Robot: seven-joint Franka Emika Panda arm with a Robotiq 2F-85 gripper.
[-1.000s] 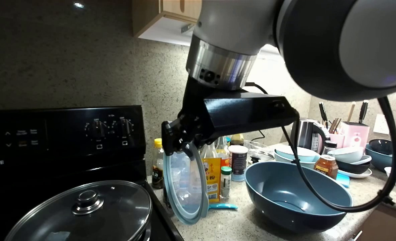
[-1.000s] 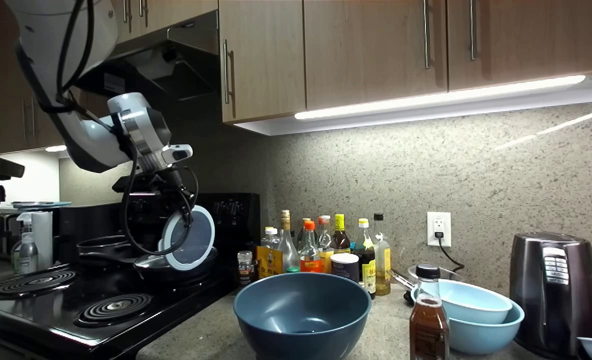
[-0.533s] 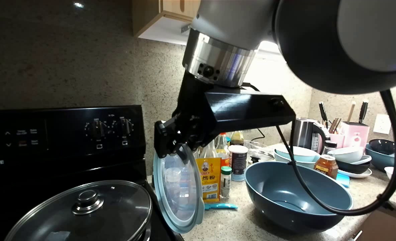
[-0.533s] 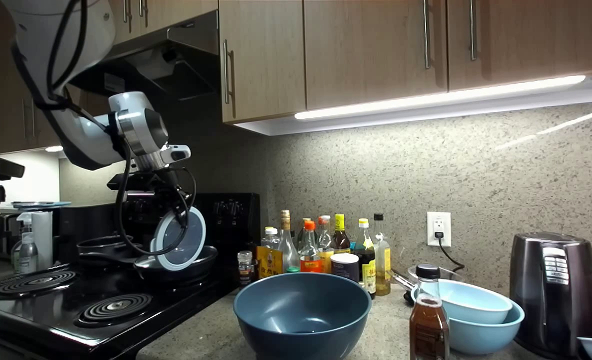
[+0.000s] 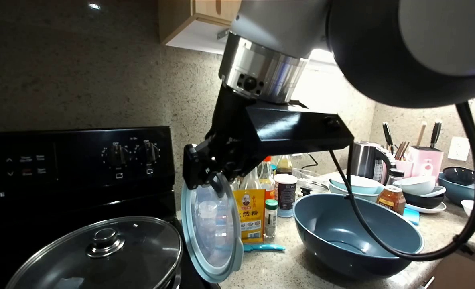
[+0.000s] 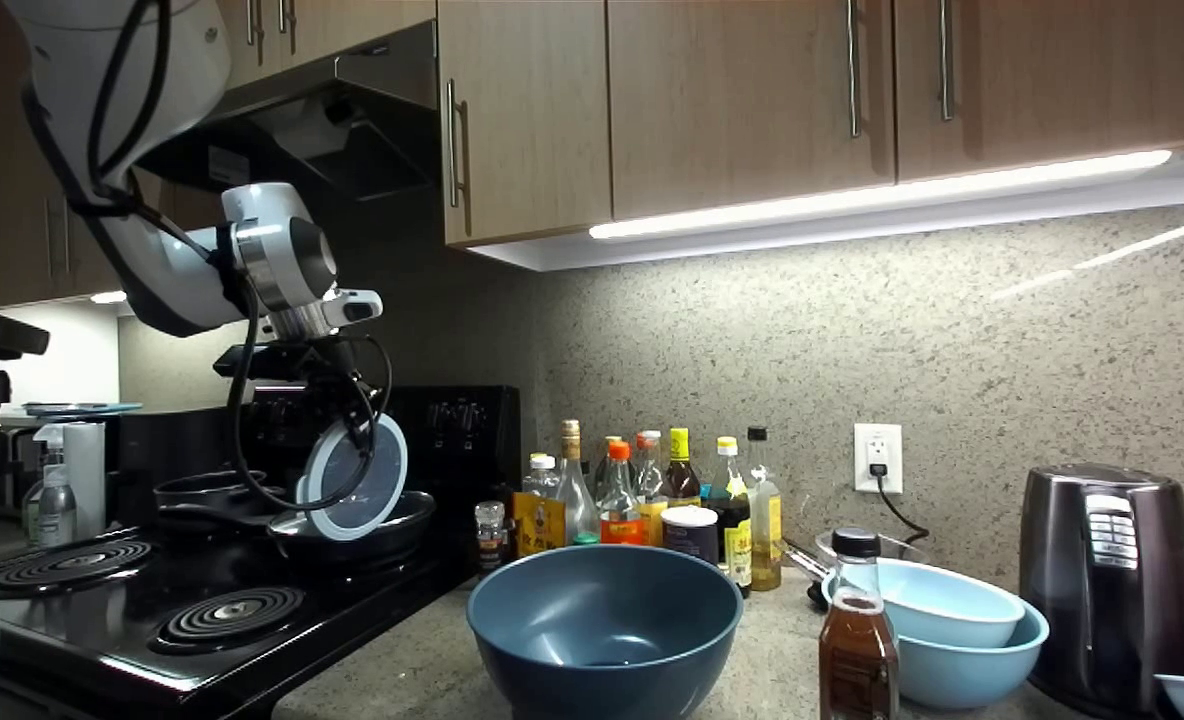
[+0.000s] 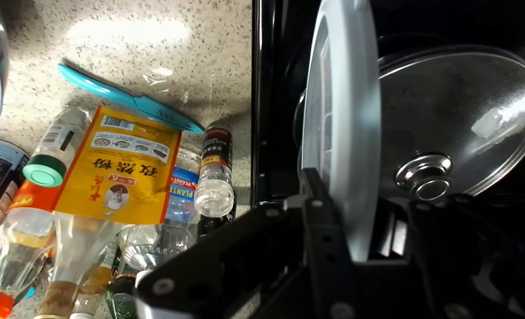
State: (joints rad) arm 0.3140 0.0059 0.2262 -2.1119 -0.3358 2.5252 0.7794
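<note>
At gripper (image 5: 216,185), rd. see-thru lid (image 5: 215,228), lt.-blue rim (image 7: 355,115), tilted

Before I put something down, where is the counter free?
Mostly bare: the counter between stove and large blue bowl, in front of the turquoise utensil; more narrowly, between bowl and brown bottle. Crowded: behind the utensil, with yellow packet, shakers and bottles. The gripper holds a translucent lid nearby.

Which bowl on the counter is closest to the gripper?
The large dark blue bowl, the only one showing in the wrist view; others, like the stacked pale blue bowls, stand farther from the gripper.
</note>
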